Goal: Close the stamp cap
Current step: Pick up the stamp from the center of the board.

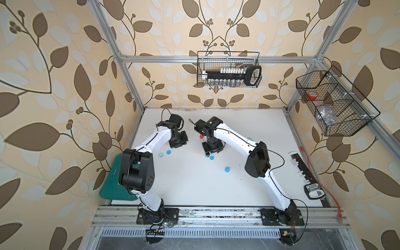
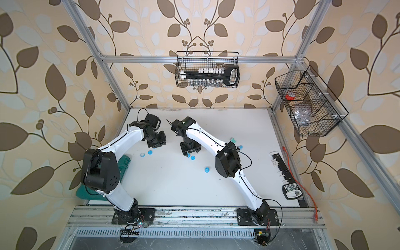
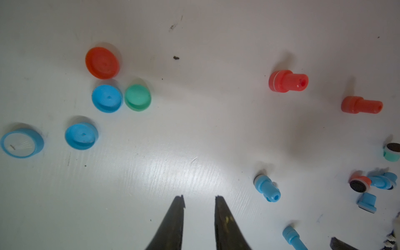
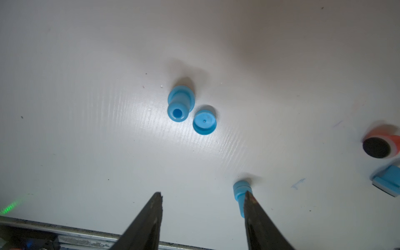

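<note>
The desk point(image 1: 194, 190), read from its near edge outward. Nearest is a lone blue stamp point(image 1: 226, 169), apart from both arms. Just beyond it hangs the right hand point(image 4: 203, 194), fingers spread and pinching nothing. Almost directly beneath that hand sits the pair the task appears to concern: a second blue stamp point(image 4: 179, 101) and a loose blue cap point(image 4: 204, 122), just beside each other; whether they touch cannot be told. This stamp rests on its broad end with its long axis roughly upright, the hollow handle end toward the wrist camera; which face of the cap is up is unclear. In a top view the cap point(image 1: 212, 157) shows at the hand's near side. At much the same depth, well apart to the left, the left hand point(image 3: 200, 201) has its fingers drawn almost together, a narrow slit between them and nothing in it, above scattered loose caps point(image 3: 107, 98). Farthest is a red stamp point(image 1: 201, 136). The right arm is judged the nearer one, its approach running straight down.
</note>
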Robot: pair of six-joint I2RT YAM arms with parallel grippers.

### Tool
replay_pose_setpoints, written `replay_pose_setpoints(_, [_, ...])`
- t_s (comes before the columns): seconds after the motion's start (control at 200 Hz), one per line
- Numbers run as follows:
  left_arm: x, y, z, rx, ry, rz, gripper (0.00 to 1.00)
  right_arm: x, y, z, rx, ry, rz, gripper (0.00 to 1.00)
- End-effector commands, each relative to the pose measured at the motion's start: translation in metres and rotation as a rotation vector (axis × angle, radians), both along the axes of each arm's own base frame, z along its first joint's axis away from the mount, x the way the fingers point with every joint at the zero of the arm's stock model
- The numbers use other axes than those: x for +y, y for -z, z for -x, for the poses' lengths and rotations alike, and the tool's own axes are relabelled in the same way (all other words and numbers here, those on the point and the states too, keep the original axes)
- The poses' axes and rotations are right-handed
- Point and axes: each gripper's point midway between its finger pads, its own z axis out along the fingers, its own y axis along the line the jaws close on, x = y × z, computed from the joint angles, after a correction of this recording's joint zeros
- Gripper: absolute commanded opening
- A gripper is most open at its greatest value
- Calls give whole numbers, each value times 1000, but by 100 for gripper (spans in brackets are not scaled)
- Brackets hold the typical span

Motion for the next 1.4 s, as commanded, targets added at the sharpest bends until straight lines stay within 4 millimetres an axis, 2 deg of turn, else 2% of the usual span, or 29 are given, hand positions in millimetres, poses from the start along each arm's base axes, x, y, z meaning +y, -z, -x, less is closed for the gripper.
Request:
replay_pose_setpoints(0.0, [6,-11,6,-20,9,-9,27,-1,0,-8,-14,-16,14,55])
replay_pose_setpoints(0.115, [8,-11,6,-20,10,-9,28,6,10,-10,0,-17,-7,53])
replay_pose_setpoints(0.235, [11,-12,6,-20,7,-11,27,16,17,-12,12,-18,-43,45])
replay_pose_setpoints(0.535, [13,-9,4,-14,2,-7,27,25,33,-27,-19,-7,-51,49])
replay_pose_setpoints(0.795, [14,-9,3,-13,2,-9,27,28,47,-33,-12,15,-58,45])
replay_pose_setpoints(1.395, [18,-6,2,-7,-2,-9,28,34,59,-36,-10,16,-72,34])
